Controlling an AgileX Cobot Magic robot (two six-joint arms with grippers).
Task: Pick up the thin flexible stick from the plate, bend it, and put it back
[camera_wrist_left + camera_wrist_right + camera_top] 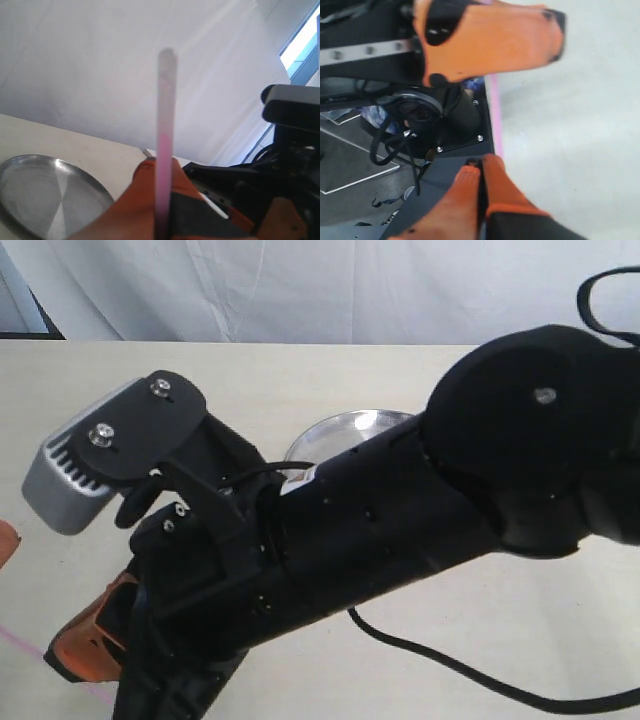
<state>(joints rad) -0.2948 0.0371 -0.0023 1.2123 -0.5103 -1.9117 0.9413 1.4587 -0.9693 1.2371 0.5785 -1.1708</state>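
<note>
Black arm (400, 530) sits nearest and fills most of the exterior view, slanting from upper right to lower left. A silver wrist camera (70, 475) is on its lower-left end.

Left claw (162, 200): orange fingers (132, 205) clamped on the stick (165, 115), gripping its pink end. The stick runs straight out past the fingertips. Its free end is in open air against the white curtain (75, 60) and touches nothing. It is very thin, pink near the grip, fading to a paler whitish, blurred tip.

The stick is off the plate (45, 195), held apart from it to one side. The plate is round, shallow and shiny silver, with a low rim and brushed wedge reflections, and it rests on the beige table (50, 135). In the exterior view only part of the plate shows behind the arm.

The table's far edge runs along the curtain. There is bare tabletop at the right of the exterior view, crossed by a black cable (450, 665). In the left wrist view the other arm's black body crowds close beside the left claw.

Right claw (481, 165): orange fingers pressed together; cannot tell if anything sits between them. A pink strip (495, 115) runs along a black part's edge up to those fingertips; cannot tell what it is.
</note>
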